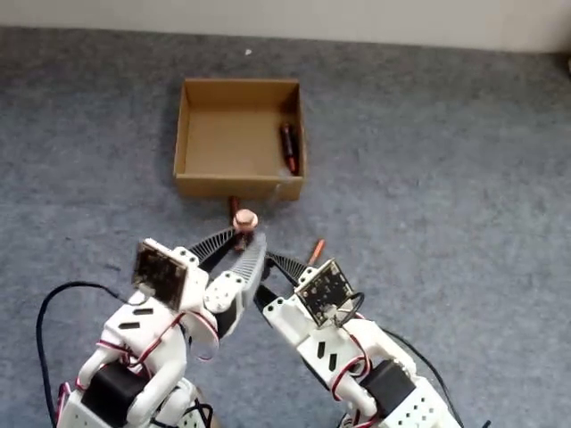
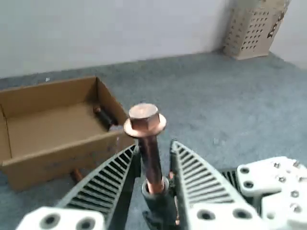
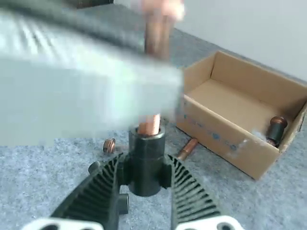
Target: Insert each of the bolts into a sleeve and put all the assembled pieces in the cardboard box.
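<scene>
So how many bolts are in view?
4 sure: bolt in the sleeve held by the right end effector, sleeved bolt in the cardboard box, loose bolt before it, another bolt by the right arm. Possibly a fifth bolt beyond.

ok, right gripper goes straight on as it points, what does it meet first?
The left gripper: its fingers are opening around the copper flanged bolt already entering the black cylindrical sleeve in the right gripper. Gap looks small, though depth is unclear.

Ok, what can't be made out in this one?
- How deep the bolt sits: the sleeve wall hides its tip, both wrist views.
- Bolt head: right wrist view, blurred and cut off by the edge, with the left gripper smeared across the shank.
- Piece in the box: left wrist view, box wall hides most.
</scene>
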